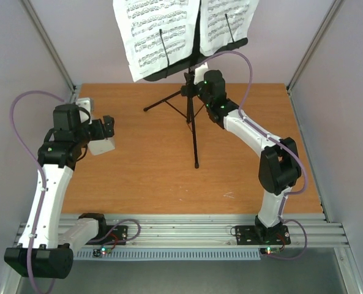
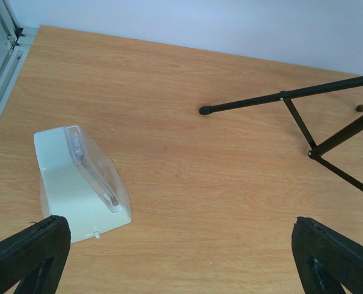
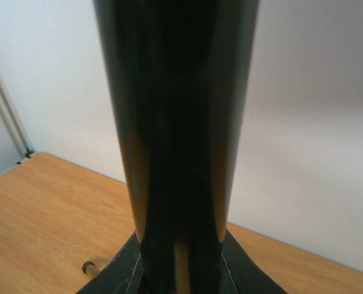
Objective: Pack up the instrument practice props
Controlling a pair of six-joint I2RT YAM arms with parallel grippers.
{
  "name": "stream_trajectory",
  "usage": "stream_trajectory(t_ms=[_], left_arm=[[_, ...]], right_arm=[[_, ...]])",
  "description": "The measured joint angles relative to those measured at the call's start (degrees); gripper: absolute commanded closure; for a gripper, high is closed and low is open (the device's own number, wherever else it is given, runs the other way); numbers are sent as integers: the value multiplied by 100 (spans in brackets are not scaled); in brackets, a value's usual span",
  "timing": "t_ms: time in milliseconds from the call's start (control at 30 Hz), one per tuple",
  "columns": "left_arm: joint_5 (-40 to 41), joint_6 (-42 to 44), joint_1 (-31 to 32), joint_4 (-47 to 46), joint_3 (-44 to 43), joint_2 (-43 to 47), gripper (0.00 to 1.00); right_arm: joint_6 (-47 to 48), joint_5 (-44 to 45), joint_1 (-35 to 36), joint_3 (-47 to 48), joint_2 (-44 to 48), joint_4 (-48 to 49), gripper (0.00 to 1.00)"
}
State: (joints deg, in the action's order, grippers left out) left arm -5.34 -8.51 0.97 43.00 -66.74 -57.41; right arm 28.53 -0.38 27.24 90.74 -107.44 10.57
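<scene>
Item: right gripper, set against the upright pole of the music stand, just under its desk. The pole fills the wrist view, and the jaws are clamped on it.
Hazard, as judged: a sideways pull this high could tip the stand or shed the loose sheet-music pages.
Item: left gripper, jaws wide and empty above the table. The metronome lies on its side just ahead of one finger, off-centre and untouched.

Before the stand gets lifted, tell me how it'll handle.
The music stand probably tips easily: its wide top and sheet-music pages sit high on one thin post over slim legs. The pages look floppy and may slip if tilted.
</scene>
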Motion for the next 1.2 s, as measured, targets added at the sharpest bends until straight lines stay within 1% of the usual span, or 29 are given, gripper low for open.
stream_trajectory(t_ms=[133, 333, 433, 667, 767, 900, 1200], left_arm=[[-37, -2, 0, 0, 11, 0, 1], [-52, -2, 0, 0, 13, 0, 1], [-74, -4, 0, -2, 13, 0, 1], [-129, -20, 0, -4, 15, 0, 1], [-133, -24, 0, -11, 26, 0, 1], [-144, -26, 0, -22, 55, -2, 1], [-173, -46, 0, -33, 66, -2, 1]], right_arm=[[-103, 675, 212, -251, 258, -79, 99], [-334, 2197, 780, -629, 640, -214, 99], [-374, 2916, 1084, -680, 715, -273, 99], [-400, 4273, 1683, -682, 730, -348, 99], [-597, 4610, 1788, -682, 732, -461, 99], [-1104, 4859, 1784, -782, 807, -638, 99], [-1392, 5195, 1775, -1003, 1084, -931, 99]])
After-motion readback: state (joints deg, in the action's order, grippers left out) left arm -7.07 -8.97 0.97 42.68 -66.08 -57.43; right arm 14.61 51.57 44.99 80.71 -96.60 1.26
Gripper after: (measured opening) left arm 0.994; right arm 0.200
